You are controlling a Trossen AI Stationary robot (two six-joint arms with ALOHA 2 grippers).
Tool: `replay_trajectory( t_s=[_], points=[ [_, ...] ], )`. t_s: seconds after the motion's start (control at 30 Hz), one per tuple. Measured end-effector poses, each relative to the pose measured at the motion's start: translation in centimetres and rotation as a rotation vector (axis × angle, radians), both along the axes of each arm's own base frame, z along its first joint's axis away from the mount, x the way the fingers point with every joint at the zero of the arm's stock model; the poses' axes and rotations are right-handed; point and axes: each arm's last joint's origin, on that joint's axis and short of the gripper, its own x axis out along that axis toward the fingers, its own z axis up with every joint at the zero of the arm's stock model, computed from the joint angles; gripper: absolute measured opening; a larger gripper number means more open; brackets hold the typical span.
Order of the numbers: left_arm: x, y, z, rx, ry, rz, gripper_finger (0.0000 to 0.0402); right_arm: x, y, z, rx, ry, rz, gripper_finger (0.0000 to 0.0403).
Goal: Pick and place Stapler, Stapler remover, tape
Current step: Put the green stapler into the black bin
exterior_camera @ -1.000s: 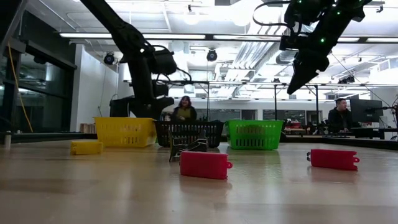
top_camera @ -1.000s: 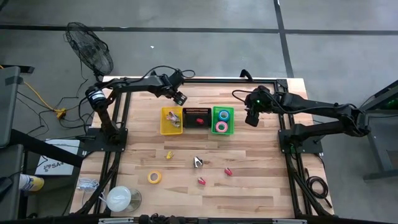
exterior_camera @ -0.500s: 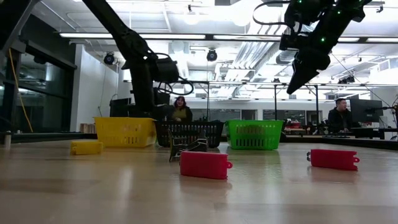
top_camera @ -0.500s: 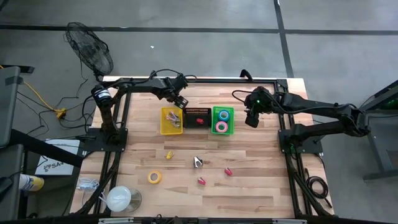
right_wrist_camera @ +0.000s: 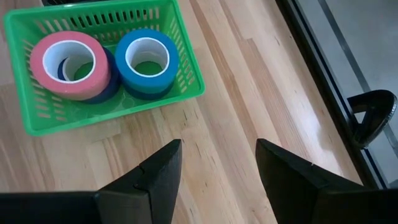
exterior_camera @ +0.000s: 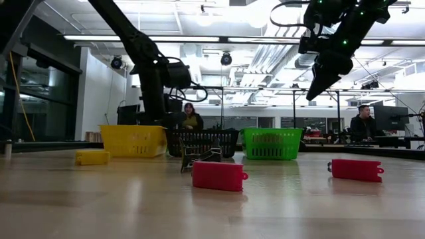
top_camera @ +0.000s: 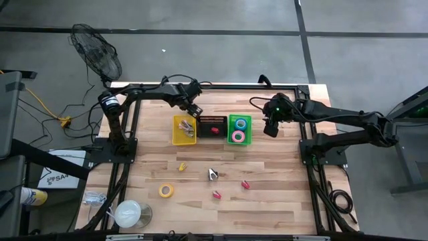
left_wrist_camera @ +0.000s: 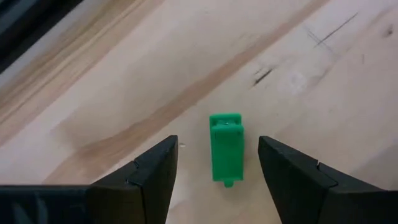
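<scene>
My left gripper [top_camera: 195, 108] hangs open over the table just beyond the yellow bin [top_camera: 184, 130]. In the left wrist view a small green stapler [left_wrist_camera: 226, 147] lies flat on the wood below, between the fingers of my left gripper [left_wrist_camera: 217, 142], untouched. My right gripper [top_camera: 270, 128] is open and empty, up in the air to the right of the green bin [top_camera: 239, 130], which holds a pink tape roll [right_wrist_camera: 69, 64] and a blue one [right_wrist_camera: 147, 61]. On the near table lie a yellow tape roll [top_camera: 166, 191], a yellow stapler [top_camera: 181, 166], a stapler remover [top_camera: 212, 175] and two red staplers [top_camera: 245, 184] [top_camera: 217, 195].
A black bin [top_camera: 212, 126] stands between the yellow and green bins. A large white roll [top_camera: 128, 214] sits at the near left corner. The arms' dark frames run along both table sides. People sit in the room beyond the table [exterior_camera: 191, 118].
My left arm has swung a little, and its gripper has come slightly down and toward the yellow bin, still open. My right gripper has kept still.
</scene>
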Motion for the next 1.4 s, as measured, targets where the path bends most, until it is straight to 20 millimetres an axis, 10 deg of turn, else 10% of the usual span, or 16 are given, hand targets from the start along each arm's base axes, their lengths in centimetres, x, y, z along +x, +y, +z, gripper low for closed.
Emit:
replay_trajectory(
  t_s=[0.47,1.0,1.4],
  points=[
    [0.3,0.2,-1.5,-0.047,0.024,-0.018,0.0212,0.0,0.0,0.0,0.000,0.001,0.000,0.0197],
    [0.7,0.3,-1.5,-0.012,0.025,-0.155,0.0059,0.0,0.0,0.0,0.000,0.001,0.000,0.0197],
    [2.7,1.6,2.3,0.049,0.020,-0.373,0.0067,0.0,0.0,0.0,0.000,0.001,0.000,0.0197]
  ],
)
